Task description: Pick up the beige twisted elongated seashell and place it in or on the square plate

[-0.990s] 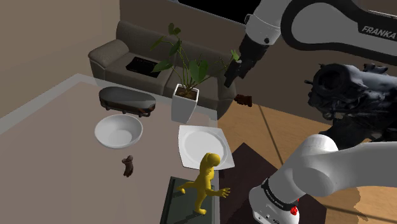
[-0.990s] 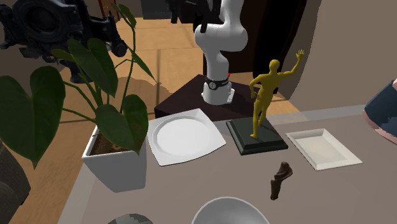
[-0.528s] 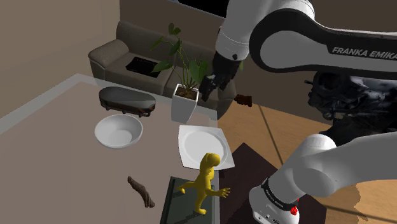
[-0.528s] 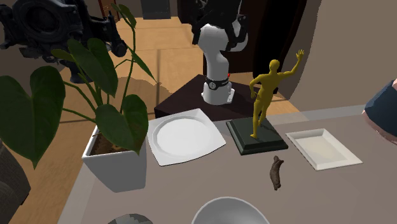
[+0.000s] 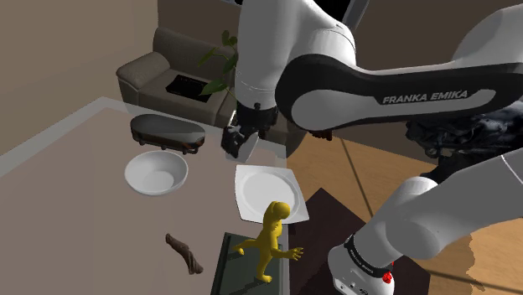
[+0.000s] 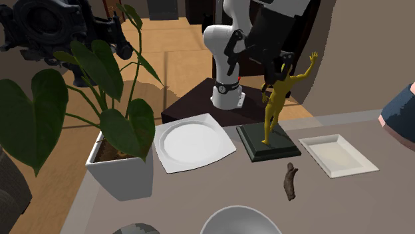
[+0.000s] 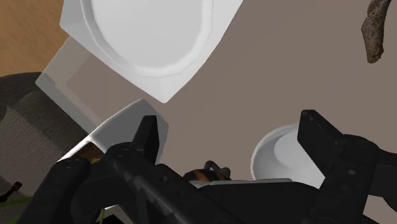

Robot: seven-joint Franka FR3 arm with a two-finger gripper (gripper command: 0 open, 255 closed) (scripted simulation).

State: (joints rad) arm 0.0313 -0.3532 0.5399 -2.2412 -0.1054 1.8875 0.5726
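lying on the smooth grey-brown table [image 5: 75, 193], the seashell [image 5: 184, 253] is dark brown, long and twisted; it is near the yellow figure [image 5: 270, 239] and apart from the square plate [image 5: 266, 191], plain glossy white; the black gripper [image 7: 232, 124] has its fingers wide apart, holding nothing; the white arm [image 5: 402, 84] reads "franka emika"

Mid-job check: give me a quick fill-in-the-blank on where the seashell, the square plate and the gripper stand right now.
The dark brown seashell lies on the ___, apart from the square plate.
The gripper is ___, with nothing between its fingers.
The figurine standing beside the square plate is coloured ___.
Missing words: table; open; yellow.
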